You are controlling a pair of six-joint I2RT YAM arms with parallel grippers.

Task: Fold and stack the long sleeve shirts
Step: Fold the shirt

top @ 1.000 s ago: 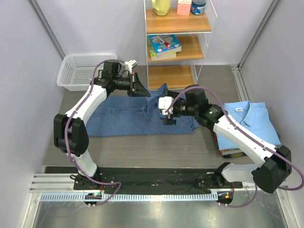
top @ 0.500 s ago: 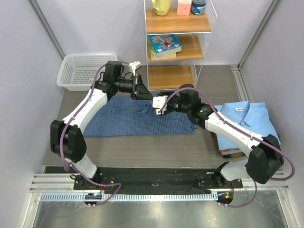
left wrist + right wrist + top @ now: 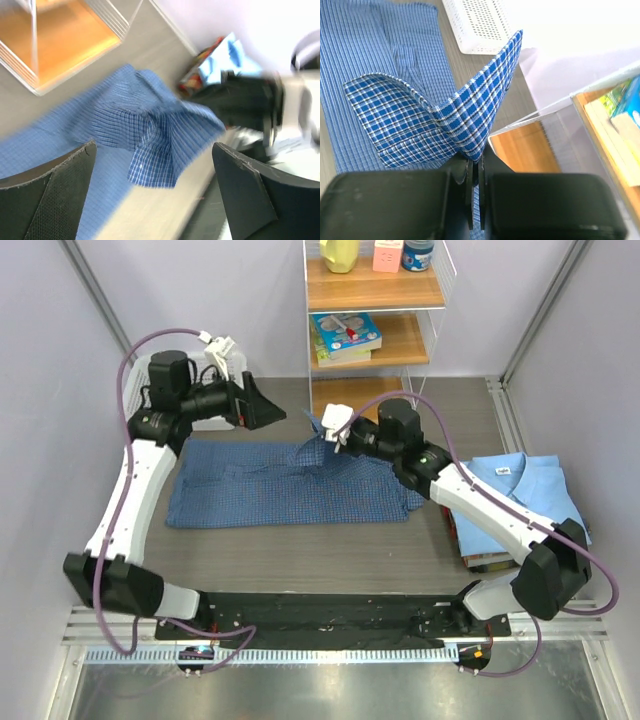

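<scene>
Our dark blue checked shirt [image 3: 280, 490] lies spread across the table [image 3: 300, 550], its 1 o'clock edge pinched up by our right gripper [image 3: 330, 432] — the left gripper [image 3: 268, 405] gapes empty at 11 o'clock — with the light blue shirt [image 3: 530, 495] folded at 3 o'clock.

Left arm [image 3: 132, 488]: extended up along the left side, wrist turned to the right.
Left gripper [image 3: 268, 412]: held in the air, jaws spread wide, nothing gripped.
Right arm [image 3: 488, 510]: stretched leftward across the middle.
Right gripper [image 3: 324, 432]: jaws pressed together, a fold of shirt [image 3: 395, 110] pinched between them.
</scene>
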